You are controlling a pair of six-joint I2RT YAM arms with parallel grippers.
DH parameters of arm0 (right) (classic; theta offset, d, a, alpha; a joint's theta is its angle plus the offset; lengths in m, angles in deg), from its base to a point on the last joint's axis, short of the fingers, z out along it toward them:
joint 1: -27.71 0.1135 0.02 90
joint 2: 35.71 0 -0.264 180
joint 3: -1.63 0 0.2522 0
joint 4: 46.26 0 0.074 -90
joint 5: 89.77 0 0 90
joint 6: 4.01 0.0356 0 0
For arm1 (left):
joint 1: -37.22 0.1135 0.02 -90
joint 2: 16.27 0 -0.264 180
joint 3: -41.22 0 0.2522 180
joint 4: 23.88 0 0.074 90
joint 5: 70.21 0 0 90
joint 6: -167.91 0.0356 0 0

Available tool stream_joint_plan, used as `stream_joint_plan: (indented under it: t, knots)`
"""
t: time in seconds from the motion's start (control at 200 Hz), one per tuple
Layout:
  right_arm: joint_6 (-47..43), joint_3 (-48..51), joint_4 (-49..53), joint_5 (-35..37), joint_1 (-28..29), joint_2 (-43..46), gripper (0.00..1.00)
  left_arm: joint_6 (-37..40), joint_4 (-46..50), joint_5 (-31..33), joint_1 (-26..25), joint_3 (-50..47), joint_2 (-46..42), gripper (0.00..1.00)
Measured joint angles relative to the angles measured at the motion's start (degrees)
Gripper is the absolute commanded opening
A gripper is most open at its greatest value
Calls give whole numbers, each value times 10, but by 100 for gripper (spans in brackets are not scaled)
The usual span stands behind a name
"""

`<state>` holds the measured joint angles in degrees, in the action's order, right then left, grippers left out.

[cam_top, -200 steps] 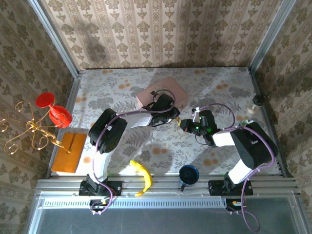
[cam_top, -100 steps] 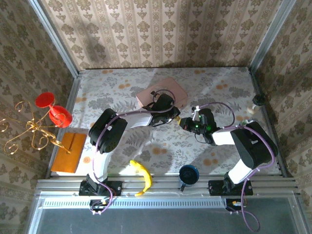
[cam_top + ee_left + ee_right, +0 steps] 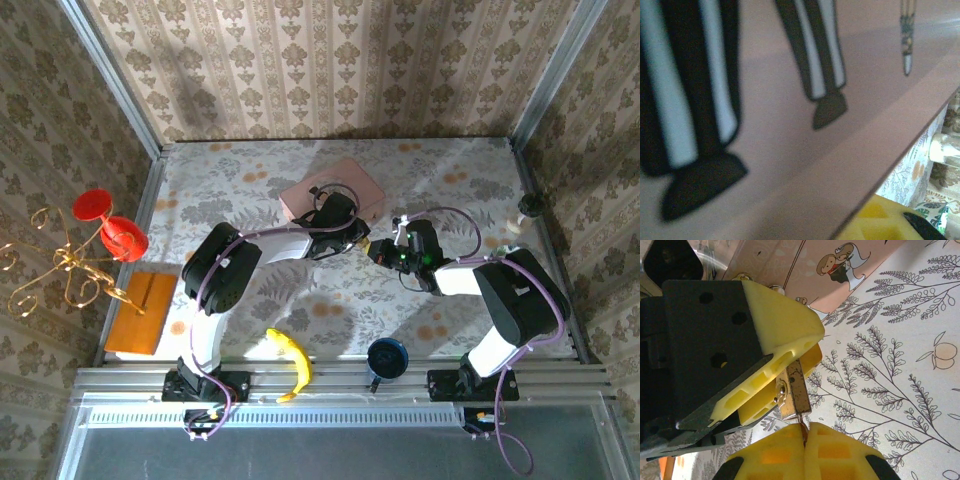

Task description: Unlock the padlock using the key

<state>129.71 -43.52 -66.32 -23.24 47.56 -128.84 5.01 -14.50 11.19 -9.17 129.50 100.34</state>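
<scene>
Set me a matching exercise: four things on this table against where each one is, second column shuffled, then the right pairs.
Things
1. padlock
2. banana
3. pink box
4. blue mug

Places
A. near edge, closer to the right arm's base
B. between the fingers of the left gripper
C. farthest back, nearest the back wall
D. near edge, closer to the left arm's base

Pairs: 1-B, 2-D, 3-C, 4-A
</scene>
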Motion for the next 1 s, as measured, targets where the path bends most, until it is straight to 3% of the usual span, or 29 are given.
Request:
stream_joint_plan:
  t: [0.37,0.48,1.0]
  knots:
    - [0,-13,25,0,0,0,0,0,-9,0,0,-3,0,7]
    - [0,-17,33,0,0,0,0,0,-12,0,0,-5,0,0]
    - [-26,-58,95,-28,-16,-10,0,0,-37,5,3,-17,0,0]
